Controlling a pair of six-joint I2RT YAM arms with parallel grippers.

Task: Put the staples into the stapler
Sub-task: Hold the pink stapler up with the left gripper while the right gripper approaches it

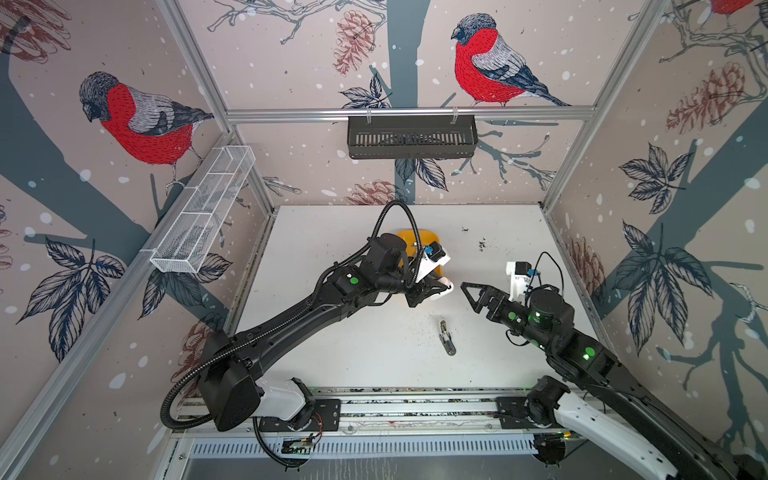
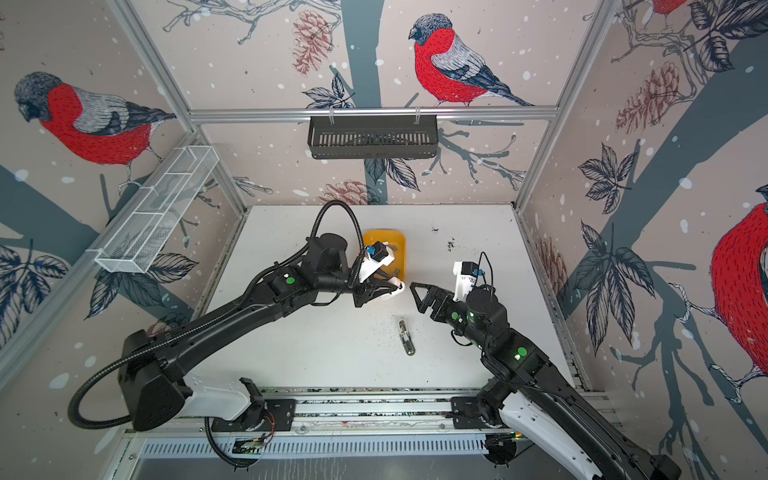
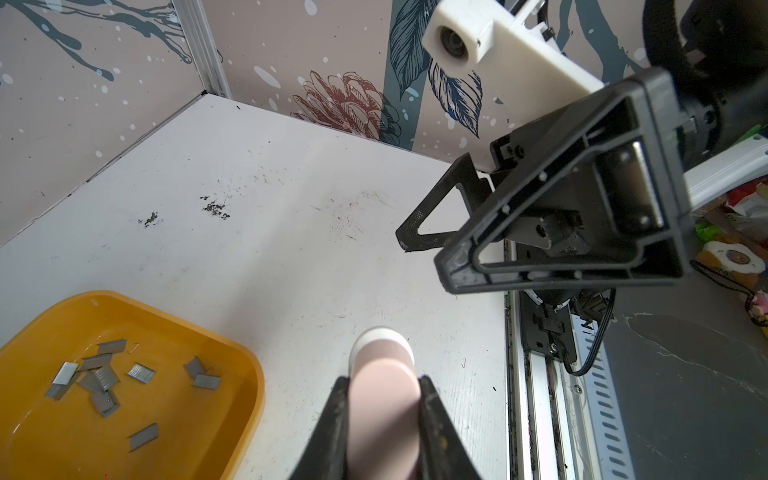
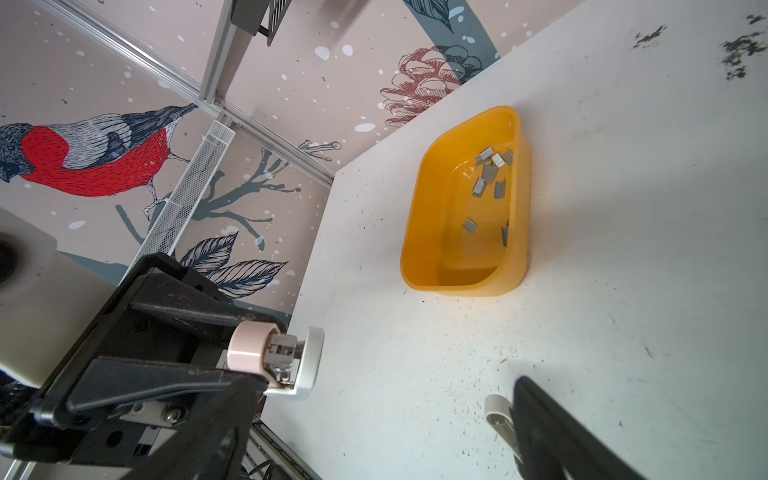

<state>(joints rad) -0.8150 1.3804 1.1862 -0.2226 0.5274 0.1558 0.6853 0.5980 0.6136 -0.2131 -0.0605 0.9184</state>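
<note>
The staples (image 3: 104, 376) are lying loose as short grey strips on the floor of a yellow tray (image 3: 249, 365). Most are bunching toward one end and a few are lying apart. The right wrist view is showing the same strips (image 4: 490, 170) inside the tray (image 4: 424, 257). The tray is resting toward the back of the white table (image 1: 332, 257), and in both top views the left arm (image 1: 291, 316) is partly hiding it.

The stapler (image 3: 382, 399), a small pink-and-white one, is sitting in the left pincer (image 3: 382, 380). The pincer's two black fingers are clamping its sides, narrowed to the width of its body. In the right wrist view the stapler (image 4: 253, 353) is showing a pink top, a white base and bare metal between them. That front end is sticking out past the fingertips. The stapler is hanging just beside a corner of the tray, apart from the staples.

The right pincer (image 1: 467, 293) is facing the stapler from close by. Its fingers are spreading wide with nothing between them, and they are touching nothing. A narrow grey metal piece (image 1: 446, 340) is lying on the table nearer the front, between the two arms and apart from both pincers. Farther back, dark specks (image 1: 482, 244) are dotting the table behind the right pincer.
</note>
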